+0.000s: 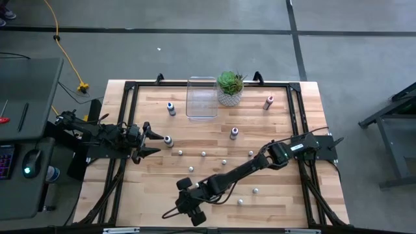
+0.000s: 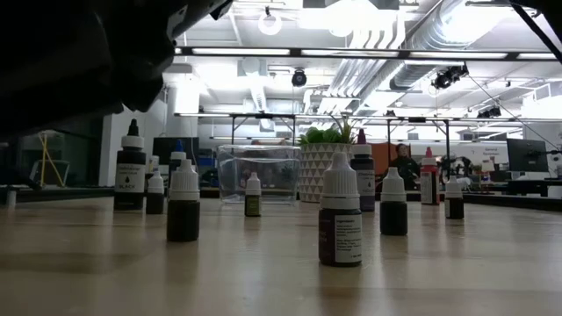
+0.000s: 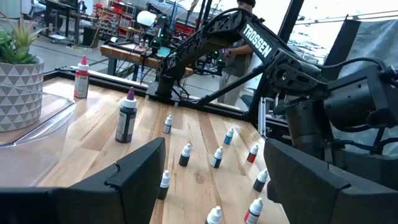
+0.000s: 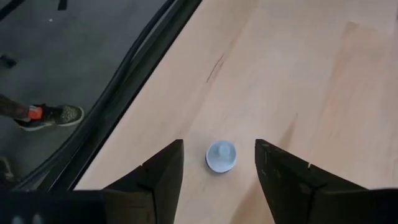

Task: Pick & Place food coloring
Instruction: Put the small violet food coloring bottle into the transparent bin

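Several small food coloring bottles (image 1: 203,154) stand upright and scattered on the wooden table (image 1: 286,214). A few taller ones (image 1: 234,132) stand farther back. My right gripper (image 4: 219,144) reaches to the near left part of the table (image 1: 184,203), slanting down and open. Its two fingers stand on either side of one white-capped bottle (image 4: 221,155), with a gap on each side. My left gripper (image 1: 153,143) waits open at the table's left side, level, with nothing between its fingers (image 3: 134,174).
A clear plastic bin (image 1: 202,97) and a green succulent in a white pot (image 1: 230,88) stand at the far middle. The black frame rail (image 4: 134,68) runs along the table's edge close to my right gripper. A person's shoe (image 4: 50,115) is on the floor beyond it.
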Controlling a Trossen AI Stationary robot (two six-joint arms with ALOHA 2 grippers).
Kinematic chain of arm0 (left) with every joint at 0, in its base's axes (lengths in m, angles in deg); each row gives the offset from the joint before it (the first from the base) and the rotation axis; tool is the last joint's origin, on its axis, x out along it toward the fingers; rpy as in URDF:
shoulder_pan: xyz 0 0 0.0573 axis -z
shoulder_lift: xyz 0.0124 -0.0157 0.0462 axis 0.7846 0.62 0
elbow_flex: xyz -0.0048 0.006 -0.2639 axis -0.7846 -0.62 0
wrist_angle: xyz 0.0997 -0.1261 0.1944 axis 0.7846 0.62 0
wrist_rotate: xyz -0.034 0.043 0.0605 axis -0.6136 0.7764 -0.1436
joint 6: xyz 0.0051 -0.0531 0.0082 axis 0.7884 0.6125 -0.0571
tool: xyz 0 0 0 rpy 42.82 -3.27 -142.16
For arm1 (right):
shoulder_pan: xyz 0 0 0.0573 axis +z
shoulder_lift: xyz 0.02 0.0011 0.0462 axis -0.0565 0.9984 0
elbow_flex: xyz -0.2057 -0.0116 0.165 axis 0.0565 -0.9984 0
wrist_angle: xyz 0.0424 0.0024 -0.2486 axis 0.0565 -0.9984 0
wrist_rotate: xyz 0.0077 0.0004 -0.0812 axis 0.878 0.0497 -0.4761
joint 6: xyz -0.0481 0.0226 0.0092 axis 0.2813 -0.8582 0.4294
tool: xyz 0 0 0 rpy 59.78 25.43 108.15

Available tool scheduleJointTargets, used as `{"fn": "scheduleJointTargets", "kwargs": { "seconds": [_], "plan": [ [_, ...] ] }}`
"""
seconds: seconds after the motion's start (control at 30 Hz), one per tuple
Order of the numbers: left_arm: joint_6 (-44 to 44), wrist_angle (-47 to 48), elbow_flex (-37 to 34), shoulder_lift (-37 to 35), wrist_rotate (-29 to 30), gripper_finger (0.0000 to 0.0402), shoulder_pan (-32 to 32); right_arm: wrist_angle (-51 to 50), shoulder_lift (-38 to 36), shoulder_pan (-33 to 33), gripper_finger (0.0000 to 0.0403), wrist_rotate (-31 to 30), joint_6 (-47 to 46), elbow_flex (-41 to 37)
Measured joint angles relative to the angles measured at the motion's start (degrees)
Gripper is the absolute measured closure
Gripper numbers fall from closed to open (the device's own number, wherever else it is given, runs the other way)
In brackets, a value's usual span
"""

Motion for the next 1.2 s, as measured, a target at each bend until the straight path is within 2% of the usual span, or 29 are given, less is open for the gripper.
{"fn": "scheduleJointTargets", "kwargs": {
  "seconds": [0.37, 1.2],
  "plan": [
    [0.00, 0.00, 0.00, 0.02, 0.01, 0.0130, 0.00, 1.68, 0.82, -0.37, 0.0233, 0.84, -0.06, 0.00],
    [0.00, 0.00, 0.00, 0.00, 0.01, 0.0130, -0.02, 0.05, 0.82, -0.74, 0.0313, 2.40, -0.03, 0.00]
  ]
}}
